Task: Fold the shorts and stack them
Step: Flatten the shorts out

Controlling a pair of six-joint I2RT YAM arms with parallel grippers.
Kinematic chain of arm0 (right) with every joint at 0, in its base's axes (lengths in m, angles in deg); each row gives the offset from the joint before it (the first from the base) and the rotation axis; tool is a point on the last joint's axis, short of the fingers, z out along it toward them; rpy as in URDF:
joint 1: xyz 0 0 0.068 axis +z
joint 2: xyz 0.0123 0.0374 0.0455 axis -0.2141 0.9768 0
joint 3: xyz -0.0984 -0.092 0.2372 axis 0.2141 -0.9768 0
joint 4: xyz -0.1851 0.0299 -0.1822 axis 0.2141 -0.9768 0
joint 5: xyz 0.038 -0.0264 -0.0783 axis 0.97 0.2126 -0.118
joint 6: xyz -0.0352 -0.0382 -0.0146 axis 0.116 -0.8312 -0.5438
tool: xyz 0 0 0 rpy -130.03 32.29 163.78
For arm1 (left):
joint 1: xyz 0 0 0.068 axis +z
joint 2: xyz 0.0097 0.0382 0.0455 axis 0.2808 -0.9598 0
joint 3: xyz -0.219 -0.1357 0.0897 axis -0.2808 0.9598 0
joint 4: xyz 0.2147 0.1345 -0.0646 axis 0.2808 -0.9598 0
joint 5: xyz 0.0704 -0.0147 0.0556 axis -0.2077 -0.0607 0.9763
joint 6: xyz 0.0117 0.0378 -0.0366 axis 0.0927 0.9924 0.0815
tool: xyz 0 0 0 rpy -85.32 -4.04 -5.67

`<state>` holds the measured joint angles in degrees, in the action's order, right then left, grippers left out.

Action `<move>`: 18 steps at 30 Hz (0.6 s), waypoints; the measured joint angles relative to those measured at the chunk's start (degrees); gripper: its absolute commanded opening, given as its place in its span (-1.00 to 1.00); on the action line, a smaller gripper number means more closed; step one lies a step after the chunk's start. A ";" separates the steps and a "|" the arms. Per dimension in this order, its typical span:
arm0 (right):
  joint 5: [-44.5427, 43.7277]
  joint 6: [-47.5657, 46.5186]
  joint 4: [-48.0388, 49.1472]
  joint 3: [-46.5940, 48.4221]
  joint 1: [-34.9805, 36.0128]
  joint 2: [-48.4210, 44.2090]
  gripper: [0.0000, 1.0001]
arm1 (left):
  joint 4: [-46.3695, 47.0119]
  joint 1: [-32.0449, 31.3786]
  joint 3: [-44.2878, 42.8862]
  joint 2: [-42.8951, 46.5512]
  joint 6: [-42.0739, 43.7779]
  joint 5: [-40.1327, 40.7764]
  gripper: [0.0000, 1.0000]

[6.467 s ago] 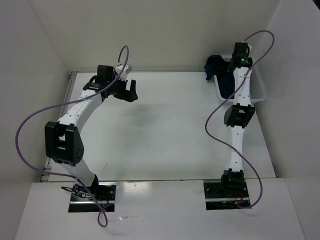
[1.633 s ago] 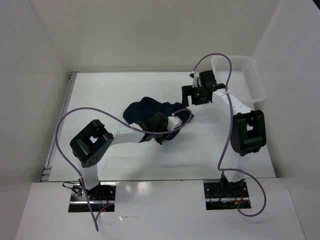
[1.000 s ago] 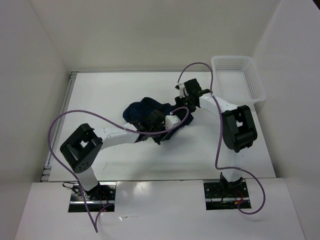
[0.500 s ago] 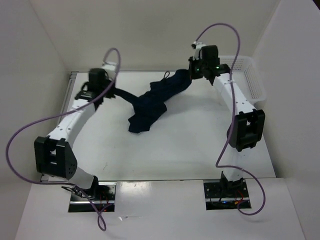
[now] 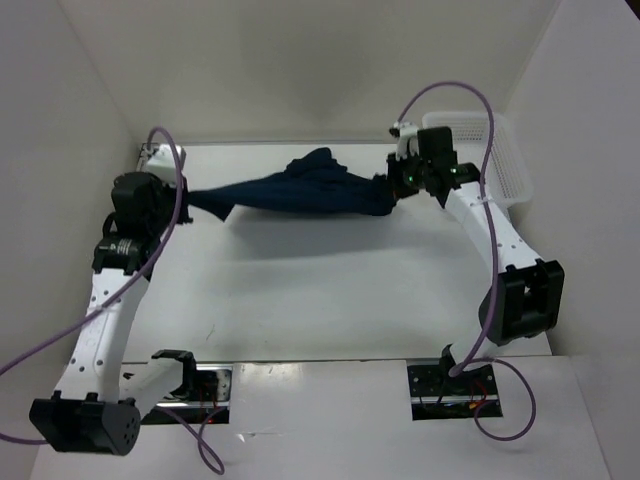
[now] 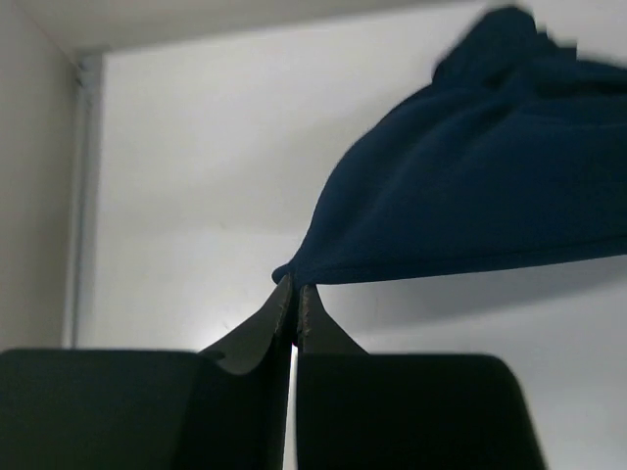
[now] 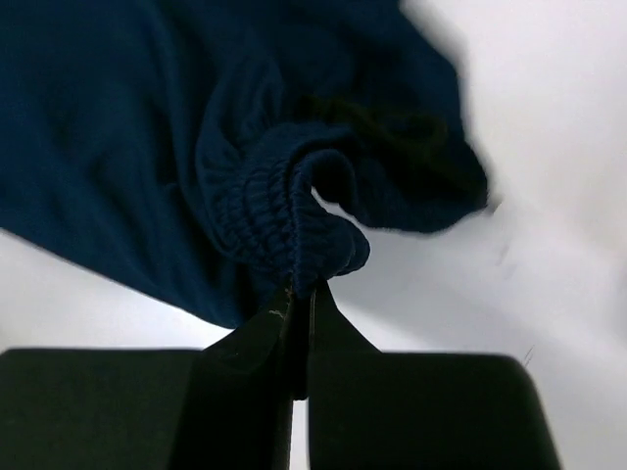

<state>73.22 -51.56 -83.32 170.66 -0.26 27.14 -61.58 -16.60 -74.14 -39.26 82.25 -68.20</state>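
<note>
Shorts [image 5: 300,190] of dark navy fabric hang stretched well above the white bench [image 5: 300,300], strung between the two claws across its far half. The left claw [image 6: 295,294] is pressed together on one pointed corner of the cloth at the left end. The right claw [image 7: 299,294] is pinching the gathered elastic waistband at the right end, a dark drawstring [image 7: 392,122] showing just beyond. The fabric bunches in the middle and casts a shadow on the bench. A white mesh basket [image 5: 505,150] sits at the far right corner, partly covered by the right arm [image 5: 490,225]. The shorts are wholly outside it.
</note>
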 measured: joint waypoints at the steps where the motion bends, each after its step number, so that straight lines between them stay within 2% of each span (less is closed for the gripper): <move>1: 0.39 -0.81 -0.61 -4.11 0.00 -1.46 -1.00 | -1.68 -0.37 2.60 1.75 -0.02 -0.28 -1.00; 6: 2.49 -4.09 -6.34 -21.38 0.02 -5.84 -1.00 | -10.64 -2.19 15.15 9.97 -0.02 -2.91 -1.00; 10: 2.97 -3.54 -9.11 -22.45 0.02 -5.62 -1.00 | -12.33 -3.28 18.27 9.35 0.00 -3.80 -1.00; 13: 2.60 -0.44 -10.19 -10.38 0.00 -2.08 -1.00 | -10.45 -3.10 13.64 1.44 0.00 -3.48 -1.00; 16: 2.03 3.54 -7.50 7.54 0.02 3.63 -1.00 | -6.54 -1.86 -0.66 -11.37 0.00 -2.84 -1.00; 18: 1.53 6.45 -4.90 19.43 0.00 6.80 -1.00 | -2.12 -0.74 -11.04 -16.85 -0.02 -1.31 -1.00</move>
<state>74.75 -45.11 -88.22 190.09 -0.26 33.94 -63.70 -17.34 -85.18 -56.11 82.22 -69.51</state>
